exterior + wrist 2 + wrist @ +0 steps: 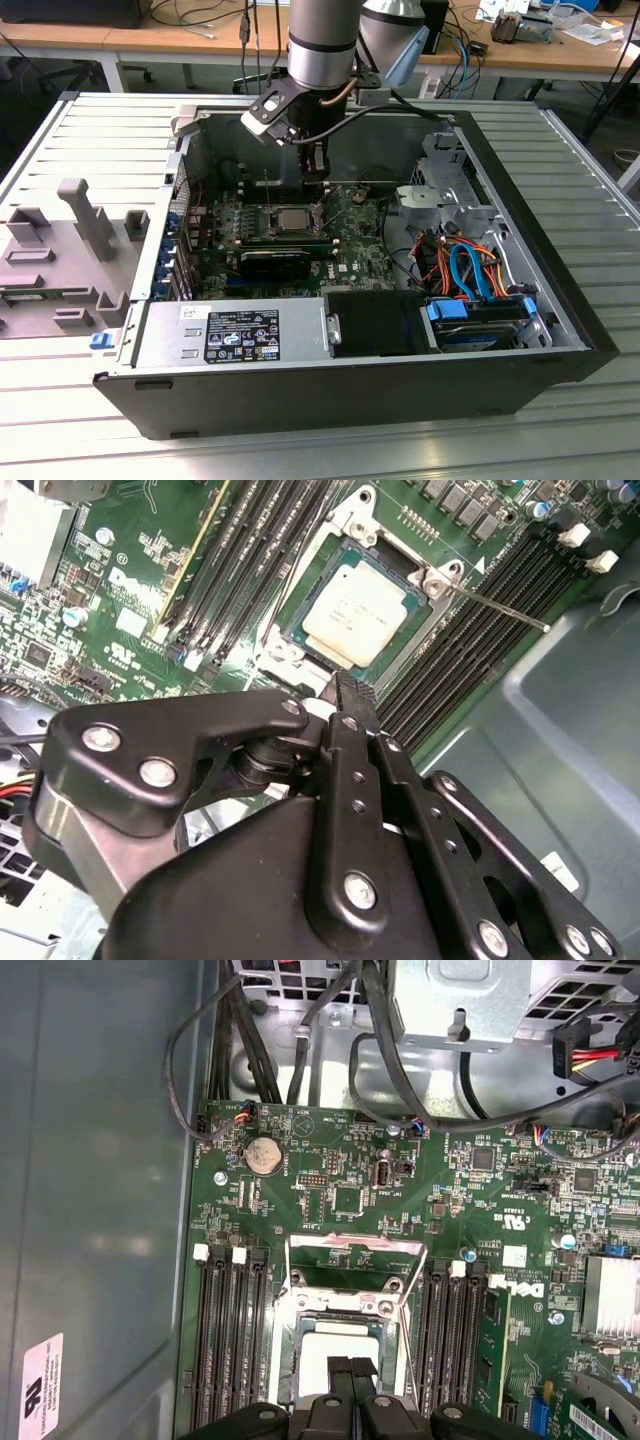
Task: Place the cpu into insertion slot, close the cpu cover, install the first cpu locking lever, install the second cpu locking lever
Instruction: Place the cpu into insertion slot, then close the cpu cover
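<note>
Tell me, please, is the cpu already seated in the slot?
Yes, in the second wrist view the cpu lies flat inside the slot.

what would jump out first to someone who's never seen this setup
An open computer case with the arm reaching in, its end effector shut over the green motherboard. Close under it the silver cpu lies in the insertion slot, with the cpu cover raised open beside it.
</note>
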You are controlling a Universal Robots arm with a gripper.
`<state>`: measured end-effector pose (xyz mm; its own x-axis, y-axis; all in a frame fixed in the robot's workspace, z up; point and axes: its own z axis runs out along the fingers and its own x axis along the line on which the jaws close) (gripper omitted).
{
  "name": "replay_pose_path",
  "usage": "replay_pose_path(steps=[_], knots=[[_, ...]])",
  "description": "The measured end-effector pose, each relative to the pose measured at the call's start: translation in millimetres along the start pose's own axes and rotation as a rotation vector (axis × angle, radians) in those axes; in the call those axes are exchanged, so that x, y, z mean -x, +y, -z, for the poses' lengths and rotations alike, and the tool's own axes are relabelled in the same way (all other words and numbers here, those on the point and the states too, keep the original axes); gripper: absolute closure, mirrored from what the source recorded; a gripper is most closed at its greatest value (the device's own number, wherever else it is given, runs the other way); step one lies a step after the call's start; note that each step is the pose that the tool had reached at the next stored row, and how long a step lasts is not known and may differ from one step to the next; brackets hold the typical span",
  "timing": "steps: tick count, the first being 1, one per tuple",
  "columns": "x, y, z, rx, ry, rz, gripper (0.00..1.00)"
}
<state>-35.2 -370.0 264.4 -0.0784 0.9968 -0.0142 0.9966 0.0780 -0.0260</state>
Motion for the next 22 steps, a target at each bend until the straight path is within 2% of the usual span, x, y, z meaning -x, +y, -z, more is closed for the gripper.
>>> replay_pose_path(steps=[5, 10, 15, 19, 22], knots=[[1.1, -0.2, 0.1, 0.0045, -0.0005, 0.000, 0.89], [6.5, 2.4, 0.1, 0.0065, -0.0007, 0.000, 0.89], [7.3, 8.7, 7.5, 0.0065, 0.0007, 0.000, 0.89], [8.8, 24.1, 8.5, 0.0010, 0.0033, 0.000, 0.89], [10.5, 44.4, 9.1, -0.0076, 0.0094, 0.000, 0.89]])
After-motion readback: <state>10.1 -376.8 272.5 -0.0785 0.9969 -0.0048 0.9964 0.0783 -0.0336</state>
